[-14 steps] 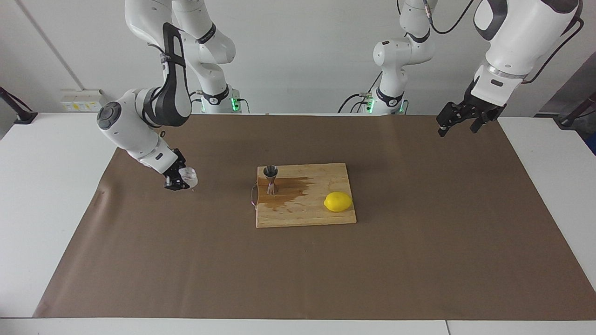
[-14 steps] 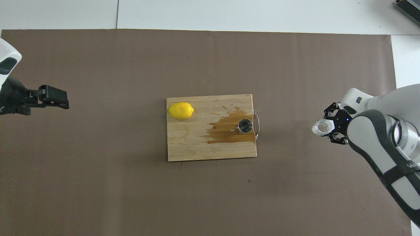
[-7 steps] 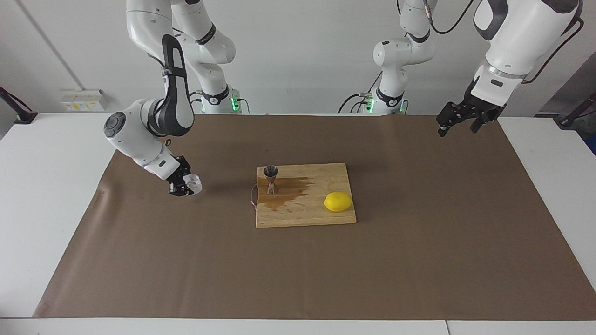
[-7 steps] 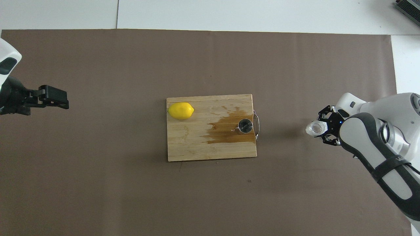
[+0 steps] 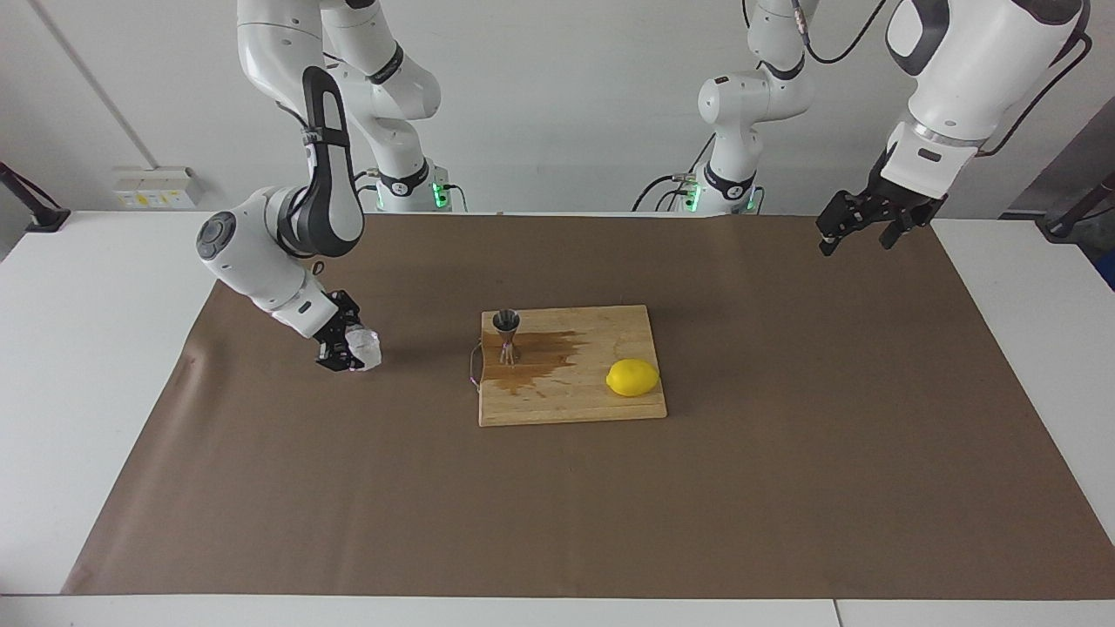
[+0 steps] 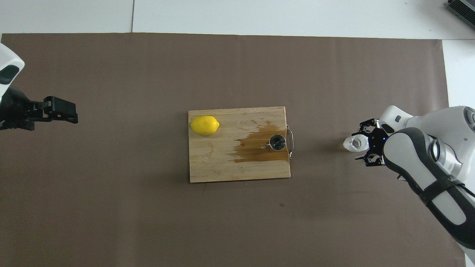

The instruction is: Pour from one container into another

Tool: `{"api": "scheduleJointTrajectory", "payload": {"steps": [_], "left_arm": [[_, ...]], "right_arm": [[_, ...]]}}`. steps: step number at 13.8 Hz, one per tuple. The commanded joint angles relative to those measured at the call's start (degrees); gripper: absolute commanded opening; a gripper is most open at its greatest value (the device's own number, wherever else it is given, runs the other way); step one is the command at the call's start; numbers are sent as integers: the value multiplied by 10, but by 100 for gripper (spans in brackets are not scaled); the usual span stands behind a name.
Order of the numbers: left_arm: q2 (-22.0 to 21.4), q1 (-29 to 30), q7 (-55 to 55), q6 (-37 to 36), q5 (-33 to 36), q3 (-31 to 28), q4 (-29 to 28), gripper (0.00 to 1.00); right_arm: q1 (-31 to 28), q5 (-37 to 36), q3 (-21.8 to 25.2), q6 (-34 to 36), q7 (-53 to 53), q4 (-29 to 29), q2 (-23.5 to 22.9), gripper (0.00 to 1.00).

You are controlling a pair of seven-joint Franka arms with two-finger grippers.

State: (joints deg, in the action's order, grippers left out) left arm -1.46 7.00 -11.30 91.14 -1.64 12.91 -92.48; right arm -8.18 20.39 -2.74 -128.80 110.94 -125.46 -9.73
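Tumbler (image 6: 354,143) pouring looks finished. The cutting board (image 6: 222,163) is wet with spill. Seen from overhead, the right gripper (image 5: 344,353) brackets the glass down at the paper, three o'clock from the board, though I cannot tell whether it grips. The jigger (image 6: 277,142) stands on the board. The next move calls for a clean release and withdrawal. The left gripper (image 5: 855,239) waits, spread and empty.

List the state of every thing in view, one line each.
Glass tumbler: on the brown mat, between the right tool's fingers, toward the right arm's end.
Jigger: upright on the cutting board.
Cutting board: flat, wet brown stain around the jigger.
Lemon: lying on the board, dry part.
Right tool: low at the tumbler.
Left tool: raised, open, waiting.
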Motion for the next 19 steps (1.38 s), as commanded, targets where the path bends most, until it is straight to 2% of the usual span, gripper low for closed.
{"api": "scheduleJointTrajectory", "payload": {"steps": [1, 3, 6, 9, 13, 19], "left_arm": [[-18, 5, 2, -3, -8, -1, -16, 100], [-18, 5, 2, -3, -8, -1, -16, 100], [-17, 5, 2, -3, -8, 0, -16, 100], [-18, 5, 2, -3, -8, 0, -16, 100], [-17, 5, 2, -3, -8, 0, -16, 100], [-18, 5, 2, -3, -8, -1, -16, 100]], "right_arm": [[-7, 22, -6, 2, 18, -1, 10, 100], [-3, 22, -6, 16, 3, 13, 25, 100], [-2, 21, -5, 74, -46, 80, 34, 100], [-3, 17, -5, 79, -118, 127, 66, 100], [4, -5, -10, 106, -266, 199, 74, 100], [59, -135, -11, 168, -554, 276, 86, 100]]}}
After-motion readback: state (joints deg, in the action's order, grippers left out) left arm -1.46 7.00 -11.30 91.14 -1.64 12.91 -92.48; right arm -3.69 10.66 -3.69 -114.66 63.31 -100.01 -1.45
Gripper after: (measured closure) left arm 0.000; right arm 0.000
